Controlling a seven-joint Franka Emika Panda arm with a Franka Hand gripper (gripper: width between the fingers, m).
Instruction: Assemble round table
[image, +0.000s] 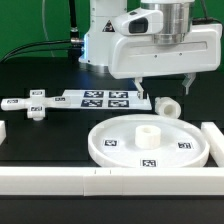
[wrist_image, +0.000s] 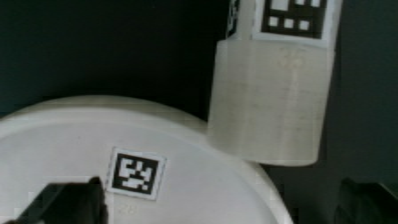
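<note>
The exterior view takes in the whole bench. The white arm (image: 150, 40) fills the upper right of the frame. The large round disc (image: 120, 128) lies flat on the black table (image: 45, 145) in the lower right, its rim up. A long white border block (image: 90, 182) runs along the bottom edge.

The marker board (image: 100, 98) lies across the middle of the frame. The cross-shaped foot (image: 35, 105) lies at the exterior view's left, well apart from the disc. The short cylinder leg (image: 167, 104) lies on its side just beyond the disc's far rim. The hub (image: 148, 134) stands at the disc's centre.

The gripper (image: 164, 88) hangs above the leg. Its two fingers are spread wide with nothing between them, and they are clear of both leg and disc.

The wrist view shows none of the foot, board or hub. It gives a close, blurred look at the leg (wrist_image: 267, 95) beside the curved edge of the disc (wrist_image: 71, 140). Whether the two touch cannot be told. A tag on the leg (wrist_image: 294, 15) is cut off by the frame edge, and one disc tag (wrist_image: 134, 172) is shown whole. The gripper (wrist_image: 214, 203) shows only as two dark fingertips (wrist_image: 57, 205) in the corners, one over the disc and one over the dark table.
</note>
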